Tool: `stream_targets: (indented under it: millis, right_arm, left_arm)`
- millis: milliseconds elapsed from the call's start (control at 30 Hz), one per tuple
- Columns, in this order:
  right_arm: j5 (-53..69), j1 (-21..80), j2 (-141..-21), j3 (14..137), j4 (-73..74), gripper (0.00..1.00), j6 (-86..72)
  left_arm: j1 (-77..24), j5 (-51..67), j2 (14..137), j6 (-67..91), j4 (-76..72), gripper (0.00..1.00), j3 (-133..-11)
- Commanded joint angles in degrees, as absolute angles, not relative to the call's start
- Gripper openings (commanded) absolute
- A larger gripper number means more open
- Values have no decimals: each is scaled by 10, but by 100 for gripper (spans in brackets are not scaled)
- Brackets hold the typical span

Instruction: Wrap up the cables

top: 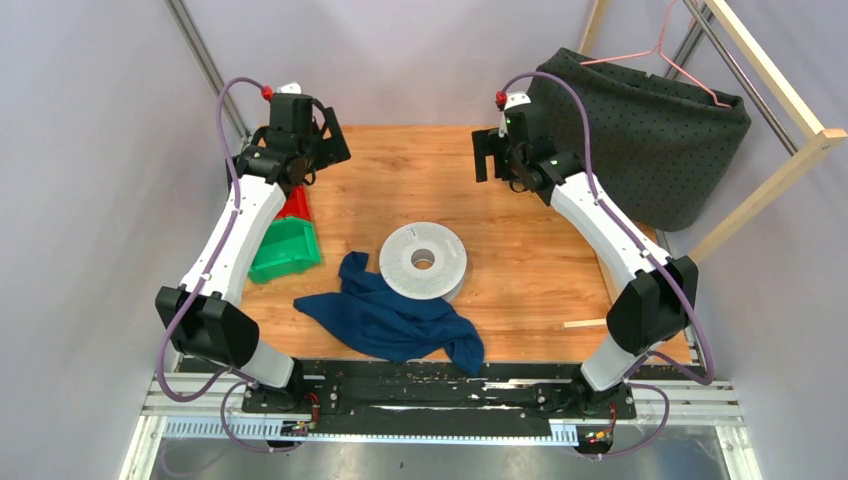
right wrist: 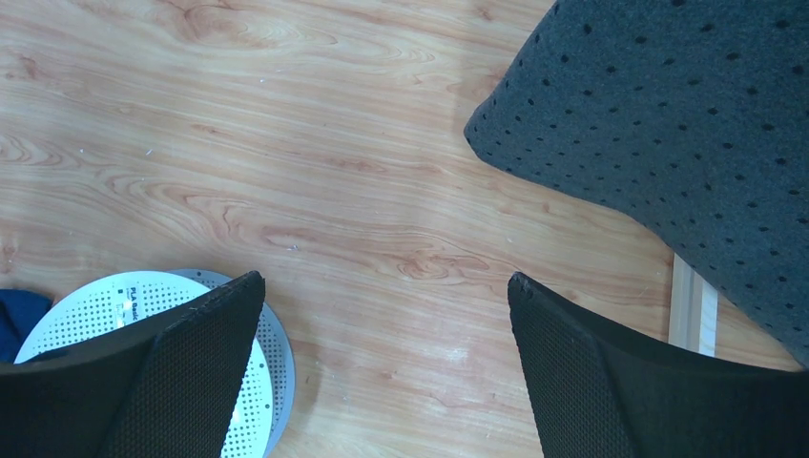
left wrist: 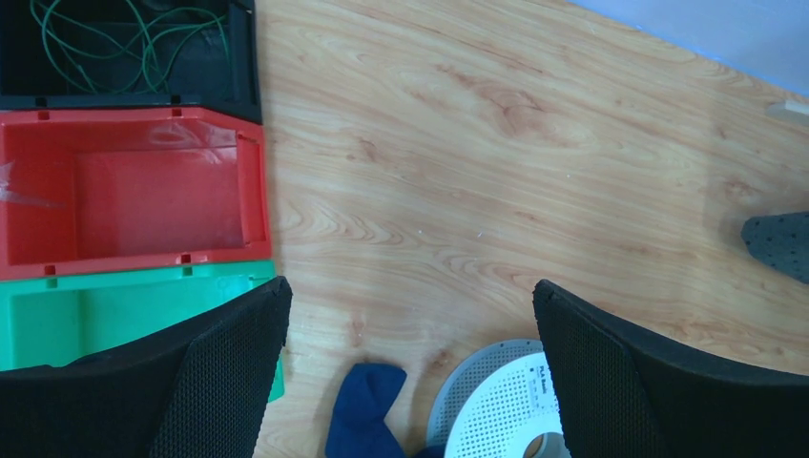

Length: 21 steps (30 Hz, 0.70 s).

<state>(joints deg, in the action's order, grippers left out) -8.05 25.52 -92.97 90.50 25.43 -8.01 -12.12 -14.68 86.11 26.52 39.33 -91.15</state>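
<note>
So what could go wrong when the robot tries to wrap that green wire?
The thin green wire lies in tangled loops in the black bin, so it might knot or snag when pulled out. The blue cloth lies right against the white spool and could get caught in the winding. The wire is so thin it may slip from the open left gripper.
</note>
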Motion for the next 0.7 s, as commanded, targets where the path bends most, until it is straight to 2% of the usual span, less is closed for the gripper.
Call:
stream_targets:
  millis: [0, 333, 533, 667]
  right_arm:
    - [-92, 261, -936, 925, 269, 100, -73]
    - [-91, 261, -941, 927, 269, 100, -79]
    - [-90, 261, -938, 922, 272, 100, -84]
    - [-91, 261, -937, 918, 275, 100, -90]
  left_arm:
    - [-118, -151, 855, 255, 375, 100, -905]
    - [-118, -148, 852, 244, 375, 100, -900]
    - [-118, -78, 842, 198, 367, 100, -882]
    - [-118, -80, 836, 181, 364, 100, -858]
